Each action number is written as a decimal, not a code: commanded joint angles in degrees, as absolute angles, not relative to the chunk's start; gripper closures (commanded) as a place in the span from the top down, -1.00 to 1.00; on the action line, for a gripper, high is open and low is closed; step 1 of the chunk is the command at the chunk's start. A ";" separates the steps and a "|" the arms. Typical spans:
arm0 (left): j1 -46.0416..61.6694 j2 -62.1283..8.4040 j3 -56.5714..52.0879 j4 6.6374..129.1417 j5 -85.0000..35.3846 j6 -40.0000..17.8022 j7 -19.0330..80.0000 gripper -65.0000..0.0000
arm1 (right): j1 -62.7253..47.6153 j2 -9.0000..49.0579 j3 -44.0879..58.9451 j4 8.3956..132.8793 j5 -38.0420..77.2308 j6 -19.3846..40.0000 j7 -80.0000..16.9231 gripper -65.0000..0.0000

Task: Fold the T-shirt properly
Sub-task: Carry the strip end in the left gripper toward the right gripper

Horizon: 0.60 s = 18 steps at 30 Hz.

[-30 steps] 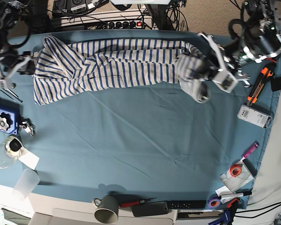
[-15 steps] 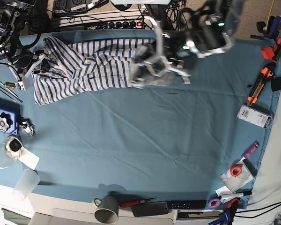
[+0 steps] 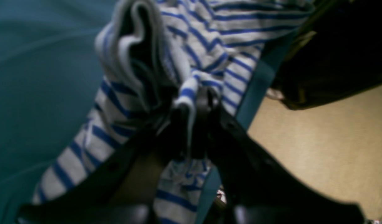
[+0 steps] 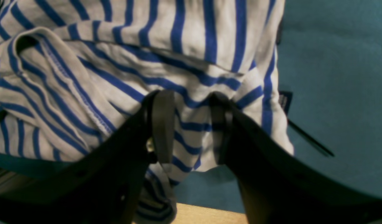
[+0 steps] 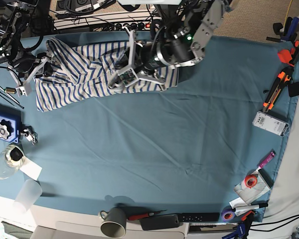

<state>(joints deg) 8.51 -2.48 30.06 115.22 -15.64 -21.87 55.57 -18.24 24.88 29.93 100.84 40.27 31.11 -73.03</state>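
Nearest the base camera: a grey mug [image 5: 113, 222], a dark remote [image 5: 159, 221] and rolls of tape [image 5: 249, 181] along the front edge of the desk [image 5: 154, 149], draped in teal cloth. Farther back, only bare teal cloth across the middle. At the far edge, the T-shirt [image 5: 84, 74], bunched lengthwise and half doubled over itself.

Left gripper [image 5: 125, 74] clamped on a pinched ridge of the striped fabric, hovering over the shirt's middle with that end carried across. Right gripper [image 4: 187, 121] jaws set apart around a thick bundle of fabric at the opposite end, near the desk's corner; real hold or mere straddle hard to judge.

Likely trouble: a thin pinch slipping free mid-swing, dropping the carried end in a heap. Also a crooked fold, since the layers are already twisted and wrinkled rather than flat. Possibly a slide off the back, given how close the fabric lies to the desk's rim. Loose hold at the corner end would let the whole shirt drag instead of folding.

Beyond: tools [image 5: 278, 84] at one side, cables and a power strip [image 5: 119, 22] behind, beige floor [image 3: 327, 149] past the edge.
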 commanded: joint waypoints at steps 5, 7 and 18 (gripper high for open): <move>5.96 0.82 30.26 113.06 -16.47 -21.87 53.95 -1.00 | -17.93 26.20 30.37 101.58 40.47 31.03 -71.61 -0.38; 5.52 1.48 30.26 112.09 -16.47 -21.87 53.69 -1.00 | -17.93 26.20 30.37 101.58 40.49 31.03 -71.61 -0.38; 5.56 2.22 30.37 111.42 -17.28 -25.32 52.34 -0.56 | -17.93 26.20 30.37 101.58 40.47 31.03 -71.46 -0.38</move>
<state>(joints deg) 6.02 1.28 30.22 110.50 -15.88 -25.28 53.91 -18.24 24.88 29.93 100.84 40.29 31.11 -72.58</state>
